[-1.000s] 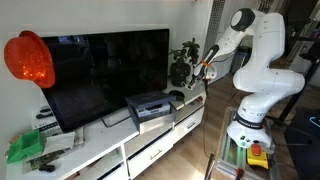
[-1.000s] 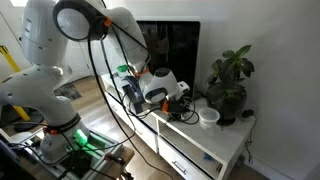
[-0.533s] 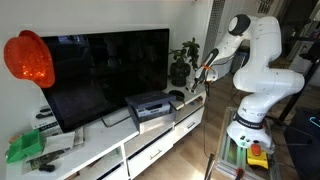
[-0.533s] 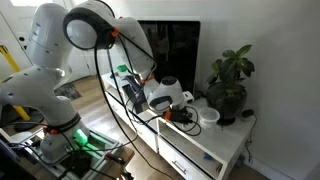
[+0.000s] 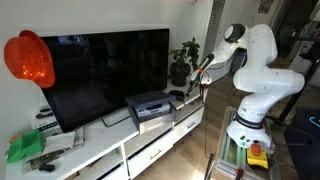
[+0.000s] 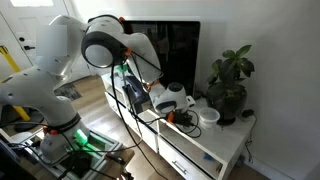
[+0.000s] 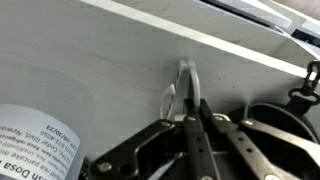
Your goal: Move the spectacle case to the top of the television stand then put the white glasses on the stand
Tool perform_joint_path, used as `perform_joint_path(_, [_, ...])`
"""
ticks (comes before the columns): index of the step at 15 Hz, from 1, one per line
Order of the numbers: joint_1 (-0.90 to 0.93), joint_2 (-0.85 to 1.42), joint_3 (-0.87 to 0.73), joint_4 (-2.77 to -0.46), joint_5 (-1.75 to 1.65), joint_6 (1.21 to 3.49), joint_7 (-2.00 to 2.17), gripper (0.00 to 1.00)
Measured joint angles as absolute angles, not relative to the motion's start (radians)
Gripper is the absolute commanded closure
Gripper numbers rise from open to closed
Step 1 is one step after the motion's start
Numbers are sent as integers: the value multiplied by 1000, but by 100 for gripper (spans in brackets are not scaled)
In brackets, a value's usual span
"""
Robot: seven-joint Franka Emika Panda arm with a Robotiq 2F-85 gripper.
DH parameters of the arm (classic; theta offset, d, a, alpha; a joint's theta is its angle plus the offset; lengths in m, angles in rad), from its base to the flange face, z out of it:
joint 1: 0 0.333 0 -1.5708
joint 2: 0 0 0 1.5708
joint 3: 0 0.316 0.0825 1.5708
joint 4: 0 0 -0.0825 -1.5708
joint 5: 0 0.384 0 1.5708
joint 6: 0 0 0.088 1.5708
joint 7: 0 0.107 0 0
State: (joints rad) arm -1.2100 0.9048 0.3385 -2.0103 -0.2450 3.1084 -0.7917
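Note:
In the wrist view my gripper (image 7: 190, 116) is shut on the white glasses (image 7: 184, 76). Their thin white frame sticks out past the fingertips, just above the flat white top of the television stand (image 7: 90, 60). In both exterior views the gripper (image 5: 200, 80) (image 6: 186, 103) hangs low over the end of the stand (image 5: 150, 140) (image 6: 215, 150) near the plant. A small dark oblong thing on the stand top beside the black-and-grey box looks like the spectacle case (image 5: 176, 96).
The television (image 5: 100, 70) fills the back of the stand. A black-and-grey flat box (image 5: 150, 105) lies in front of it. A potted plant (image 6: 230, 85) and a white bowl (image 6: 208, 116) stand at the stand's end. A labelled white container (image 7: 30, 150) and dark cables (image 7: 275, 115) lie close to the gripper.
The arm has folded forward and the wrist has come down closer to the stand top. The jaws have stayed shut on the glasses.

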Motion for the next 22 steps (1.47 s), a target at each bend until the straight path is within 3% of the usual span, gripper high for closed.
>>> perform_joint_path(2, [-1205, 916, 342, -1980, -245, 3088, -792, 68])
perform_joint_path(12, [-1198, 910, 365, -1960, -241, 3048, -791, 2])
perform_joint_path(22, [-1149, 714, 334, -2114, -215, 3049, -627, 0])
